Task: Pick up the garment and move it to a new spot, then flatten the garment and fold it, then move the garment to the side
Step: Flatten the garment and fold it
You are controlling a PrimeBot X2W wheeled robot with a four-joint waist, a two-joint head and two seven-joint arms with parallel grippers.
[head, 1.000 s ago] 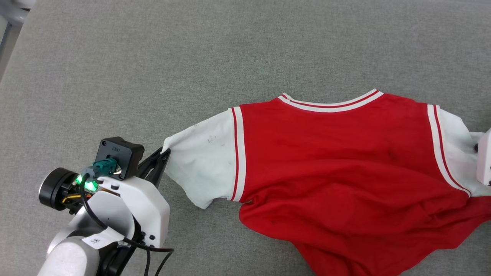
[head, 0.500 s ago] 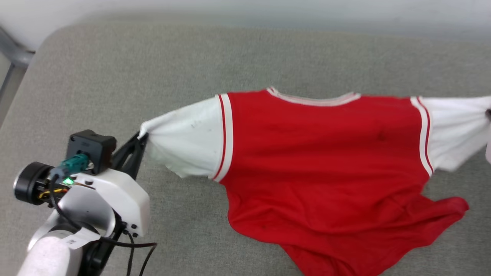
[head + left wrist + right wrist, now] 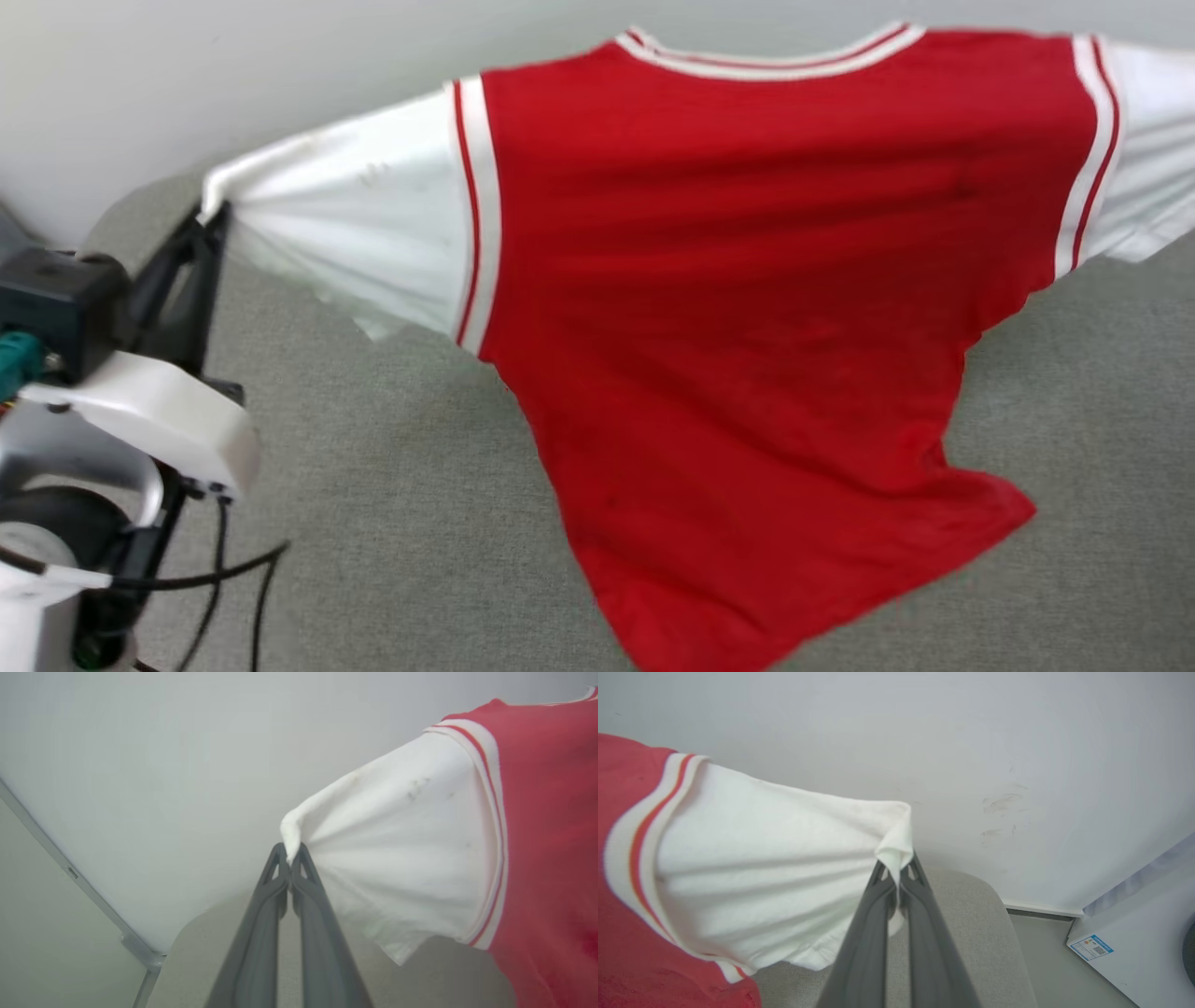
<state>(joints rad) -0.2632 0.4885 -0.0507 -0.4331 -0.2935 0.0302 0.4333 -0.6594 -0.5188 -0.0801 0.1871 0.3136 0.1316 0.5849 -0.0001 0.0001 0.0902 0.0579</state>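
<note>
The garment (image 3: pixel 747 280) is soft, matt knitted cloth, red in the body and white in the sleeves (the white carries a few faint grey smudges). The work surface (image 3: pixel 373 523) below it has a grey, felt-like cover, matt and slightly rough. The left gripper (image 3: pixel 290 853) and right gripper (image 3: pixel 899 867) have dark grey fingers (image 3: pixel 259 933) of smooth, matt plastic. The left wrist housing (image 3: pixel 159 425) is glossy white plastic.
</note>
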